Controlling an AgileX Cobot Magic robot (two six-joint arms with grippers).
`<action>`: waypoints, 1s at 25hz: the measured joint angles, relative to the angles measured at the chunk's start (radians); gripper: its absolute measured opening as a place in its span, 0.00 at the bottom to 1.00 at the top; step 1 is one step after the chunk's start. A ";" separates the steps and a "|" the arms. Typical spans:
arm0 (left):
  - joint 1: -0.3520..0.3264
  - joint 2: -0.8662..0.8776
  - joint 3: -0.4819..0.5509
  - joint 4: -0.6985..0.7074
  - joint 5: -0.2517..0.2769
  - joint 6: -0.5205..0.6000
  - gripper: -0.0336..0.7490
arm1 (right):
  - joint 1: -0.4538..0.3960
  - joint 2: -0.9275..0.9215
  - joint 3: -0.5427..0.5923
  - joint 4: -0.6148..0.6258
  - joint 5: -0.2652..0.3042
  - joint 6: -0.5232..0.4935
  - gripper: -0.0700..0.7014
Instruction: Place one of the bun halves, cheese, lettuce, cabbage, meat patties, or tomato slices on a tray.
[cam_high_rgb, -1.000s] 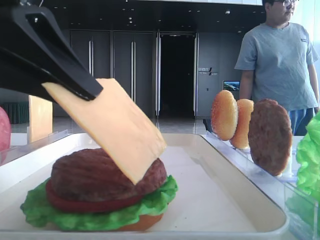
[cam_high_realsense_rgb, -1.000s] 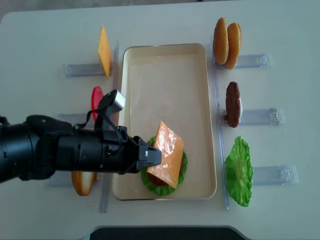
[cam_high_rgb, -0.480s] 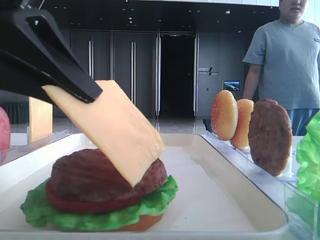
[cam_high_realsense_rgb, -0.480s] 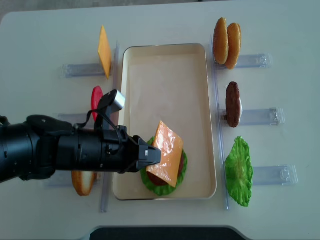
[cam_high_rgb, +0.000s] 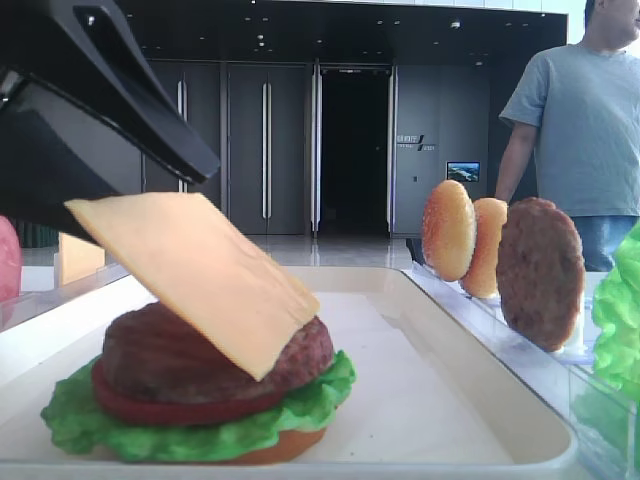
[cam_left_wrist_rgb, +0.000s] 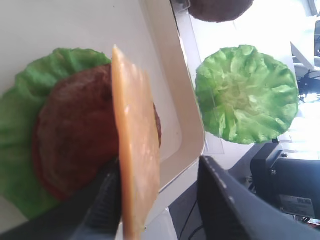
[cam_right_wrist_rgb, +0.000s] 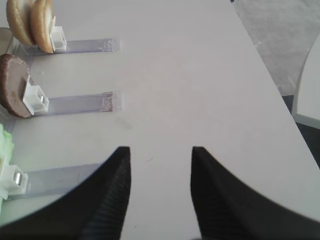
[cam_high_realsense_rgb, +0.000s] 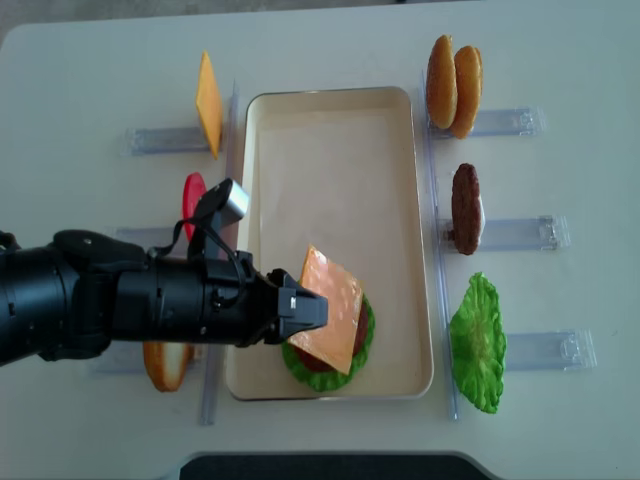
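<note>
My left gripper (cam_high_realsense_rgb: 312, 308) stands open at the near end of the cream tray (cam_high_realsense_rgb: 330, 150). A pale orange cheese (cam_high_realsense_rgb: 331, 304) slice lies tilted on the brown meat patty (cam_high_rgb: 150, 345). Its raised edge still sits between the spread jaws and leans against one finger (cam_left_wrist_rgb: 107, 187). Under the patty are a tomato slice (cam_high_rgb: 150, 408), frilly lettuce (cam_high_rgb: 300, 405) and a bun half (cam_high_rgb: 285, 448). In the left wrist view the cheese (cam_left_wrist_rgb: 135, 150) stands edge-on over the patty (cam_left_wrist_rgb: 75, 145). My right gripper (cam_right_wrist_rgb: 161, 152) is open over bare table with nothing between its fingers.
Clear racks flank the tray. On the right they hold two bun halves (cam_high_realsense_rgb: 453, 72), a patty (cam_high_realsense_rgb: 465, 208) and a lettuce leaf (cam_high_realsense_rgb: 478, 342). On the left are a cheese slice (cam_high_realsense_rgb: 208, 103), a tomato slice (cam_high_realsense_rgb: 193, 195) and a bun half (cam_high_realsense_rgb: 165, 365). A person (cam_high_rgb: 590, 120) stands behind the table.
The left jaws have spread apart. The cheese slice has dropped a little but still lies tilted on the patty. The person has stepped to the right.
</note>
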 joint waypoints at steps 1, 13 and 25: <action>0.012 0.000 0.000 0.024 0.005 -0.020 0.54 | 0.000 0.000 0.000 0.000 0.000 0.000 0.45; 0.253 0.000 -0.003 0.229 0.186 -0.162 0.58 | 0.000 0.000 0.000 0.000 0.000 0.000 0.45; 0.255 -0.013 -0.454 0.913 0.346 -0.731 0.58 | 0.000 0.000 0.000 0.000 0.000 0.000 0.45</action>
